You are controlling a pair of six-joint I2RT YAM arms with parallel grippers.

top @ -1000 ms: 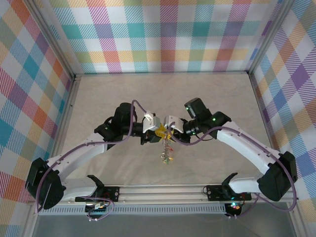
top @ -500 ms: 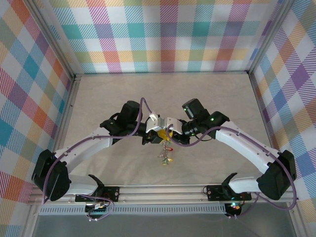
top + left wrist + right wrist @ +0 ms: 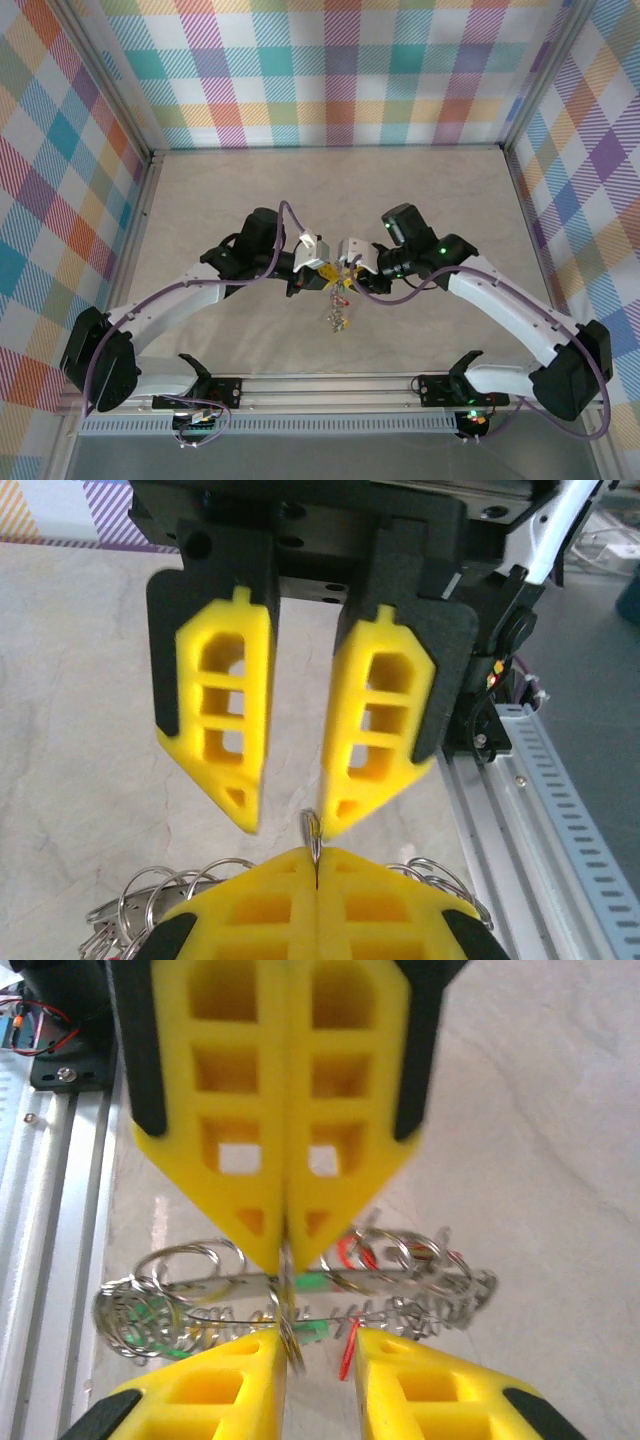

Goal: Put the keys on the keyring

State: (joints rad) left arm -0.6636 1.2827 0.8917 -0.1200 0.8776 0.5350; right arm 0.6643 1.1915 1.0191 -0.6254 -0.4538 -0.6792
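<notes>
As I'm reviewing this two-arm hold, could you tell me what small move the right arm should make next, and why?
Probably draw the right gripper straight back from the keyring. Its jaws stand open, while the left gripper is shut on the wire, so the ring should stay held.

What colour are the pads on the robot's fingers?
Bright yellow pads on black backing, clearest in the left wrist view.

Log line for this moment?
left gripper: jaws shut on keyring | right gripper: jaws open | keys: hanging on keyring
</notes>
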